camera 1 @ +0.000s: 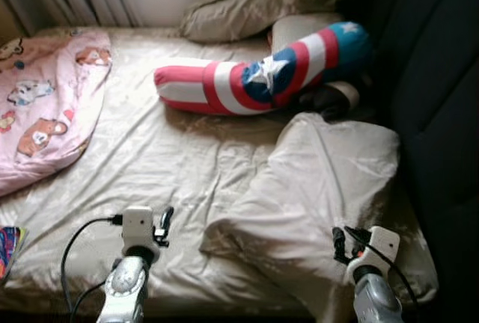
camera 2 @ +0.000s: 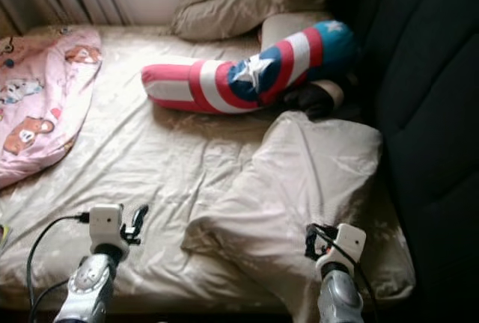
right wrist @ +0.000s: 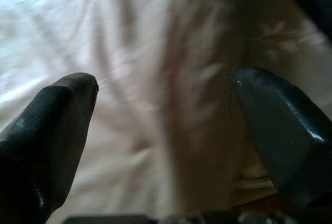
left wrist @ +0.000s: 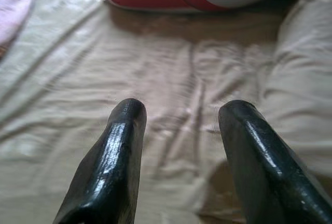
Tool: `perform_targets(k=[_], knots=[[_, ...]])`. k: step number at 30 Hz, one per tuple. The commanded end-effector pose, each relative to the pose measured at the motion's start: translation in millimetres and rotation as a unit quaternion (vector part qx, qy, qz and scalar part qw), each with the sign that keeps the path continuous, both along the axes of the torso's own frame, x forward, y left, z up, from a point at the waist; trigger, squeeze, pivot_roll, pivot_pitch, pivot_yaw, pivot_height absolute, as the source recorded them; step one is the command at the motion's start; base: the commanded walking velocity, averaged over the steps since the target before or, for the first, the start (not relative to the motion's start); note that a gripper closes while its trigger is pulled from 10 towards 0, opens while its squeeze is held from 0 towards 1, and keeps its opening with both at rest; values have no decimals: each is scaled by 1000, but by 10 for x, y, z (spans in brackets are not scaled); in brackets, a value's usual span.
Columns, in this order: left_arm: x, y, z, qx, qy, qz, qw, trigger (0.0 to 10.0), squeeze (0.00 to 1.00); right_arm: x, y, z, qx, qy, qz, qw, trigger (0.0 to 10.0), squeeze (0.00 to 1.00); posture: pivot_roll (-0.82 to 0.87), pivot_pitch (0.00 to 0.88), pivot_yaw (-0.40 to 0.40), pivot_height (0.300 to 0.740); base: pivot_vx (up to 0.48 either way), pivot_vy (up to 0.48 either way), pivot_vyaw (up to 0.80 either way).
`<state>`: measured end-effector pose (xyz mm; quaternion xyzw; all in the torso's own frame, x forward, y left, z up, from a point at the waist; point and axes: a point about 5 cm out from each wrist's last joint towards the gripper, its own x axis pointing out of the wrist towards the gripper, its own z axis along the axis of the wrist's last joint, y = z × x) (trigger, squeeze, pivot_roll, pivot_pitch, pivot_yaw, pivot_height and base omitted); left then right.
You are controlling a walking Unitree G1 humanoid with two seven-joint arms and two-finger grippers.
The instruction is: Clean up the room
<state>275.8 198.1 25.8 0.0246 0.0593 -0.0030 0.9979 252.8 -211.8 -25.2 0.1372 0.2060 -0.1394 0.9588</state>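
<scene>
- The beige pillow [camera 1: 322, 188] lies slumped on the bed [camera 1: 165, 158] at the robot's right, its near corner hanging toward the bed's front edge; a dark headboard or panel [camera 1: 434, 114] stands just beside it.
- The right pincer [right wrist: 166, 105] hovers above that pillow with its fingers spread wide, gripping nothing.
- The left pincer [left wrist: 179, 112] is likewise open and empty, over the wrinkled sheet near the front edge.
- The pillow looks light, soft and floppy. It should sag when lifted from one point, and the smooth cover may slip, so a deep pinch on a corner or a bunched fold seems the best hold.
- The long red, white and blue bolster [camera 1: 262, 72] lies farther back across the bed, bent against another beige pillow [camera 1: 254, 5] by the curtains. It looks plump and light; its narrower end would be easiest to grip.
- A pink cartoon-print blanket [camera 1: 45, 106] is crumpled at the left; it is limp cloth, to be gathered by an edge.
</scene>
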Motion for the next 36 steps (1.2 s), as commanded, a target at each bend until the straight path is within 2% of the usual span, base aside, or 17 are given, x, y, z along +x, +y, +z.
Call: perform_targets(k=[1, 7, 11, 17, 22, 31, 36], knots=[[-45, 48, -47, -3, 14, 9, 1000, 10000, 0, -29, 28, -35, 4, 10, 5, 1000, 10000, 0, 68, 170, -28, 720, 0, 0, 0], [-43, 61, -36, -3, 12, 11, 1000, 10000, 0, -57, 33, -64, 17, 17, 6, 1000, 10000, 0, 67, 170, -29, 720, 0, 0, 0], [-39, 62, -31, -3, 12, 11, 1000, 10000, 0, -53, 119, -81, 39, 15, 30, 999, 10000, 0, 65, 170, -28, 720, 0, 0, 0], [-27, 62, -33, -11, 16, 13, 1000, 10000, 0, -43, 174, -84, 43, 15, 45, 998, 10000, 0, 68, 168, -28, 720, 0, 0, 0], [-26, 66, -36, -7, 20, 12, 1000, 10000, 0, -41, 190, -87, 49, 16, 50, 997, 10000, 0, 69, 168, -28, 720, 0, 460, 0], [-38, 66, -45, -3, 22, 7, 1000, 10000, 0, -39, 264, -108, 63, 24, 68, 995, 10000, 0, 75, 171, -23, 720, 0, 0, 0], [-42, 64, -41, 0, 22, 3, 1000, 10000, 0, -12, 310, -105, 53, 34, 75, 995, 10000, 0, 82, 172, -16, 720, 0, 0, 0]])
